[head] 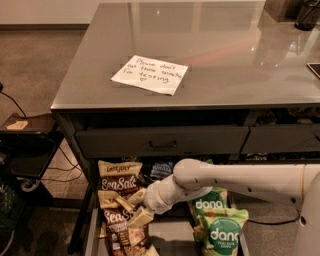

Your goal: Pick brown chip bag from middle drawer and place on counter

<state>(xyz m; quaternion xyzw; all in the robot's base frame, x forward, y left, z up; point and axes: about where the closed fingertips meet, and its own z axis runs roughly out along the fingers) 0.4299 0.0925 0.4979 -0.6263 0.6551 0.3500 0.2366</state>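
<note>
Two brown chip bags lie in the left row of the open middle drawer (pixel 90 231): the rear brown chip bag (pixel 119 179) and the front one (pixel 122 231). My gripper (pixel 131 210) reaches down from the right into the drawer, over the top band of the front bag. Its cream fingers (pixel 141 217) are spread apart, one on either side of that bag's top edge; I cannot tell whether they touch it. The glossy grey counter (pixel 225 60) lies above, with a white handwritten note (pixel 150 75) on it.
Two green "dang" bags (pixel 222 235) lie in the drawer's right row, under my arm (pixel 240 180). A closed grey drawer front with a bar handle (pixel 162 145) sits above. A low black cart (pixel 27 145) and cables stand at the left. Dark objects (pixel 306 14) stand at the counter's far right.
</note>
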